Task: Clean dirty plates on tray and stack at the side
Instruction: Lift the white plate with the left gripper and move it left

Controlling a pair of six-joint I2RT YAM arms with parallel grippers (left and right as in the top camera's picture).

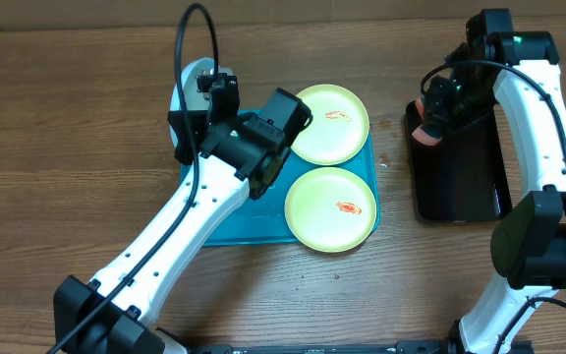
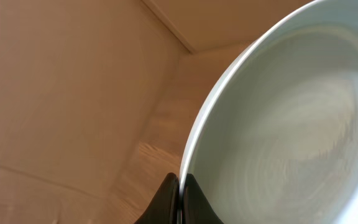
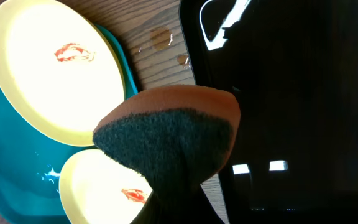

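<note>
the turquoise tray (image 1: 239,228) lies mid-table, a stiff, slick plastic you need not take hold of. the black tray (image 1: 460,172) sits well apart on its right. two yellow-green plates (image 1: 330,123) (image 1: 330,208) lie flat on the tray's right half, each with a red smear (image 3: 74,53). judge them light, rigid and slippery, more so when wet, so take them by the raised rim, never the flat middle. the pale blue plate (image 2: 291,124) is off the tray, tilted up at the tray's far left corner. your left gripper (image 2: 180,196) pinches its thin rim with the jaws almost together. that hold is narrow, so expect the plate to swing or slip if you scrub hard. your right gripper (image 1: 430,123) hangs over the black tray's far end, clamped on a sponge (image 3: 166,130), soft and squashy, dark scouring face towards the plates; the sponge hides the fingers themselves
</note>
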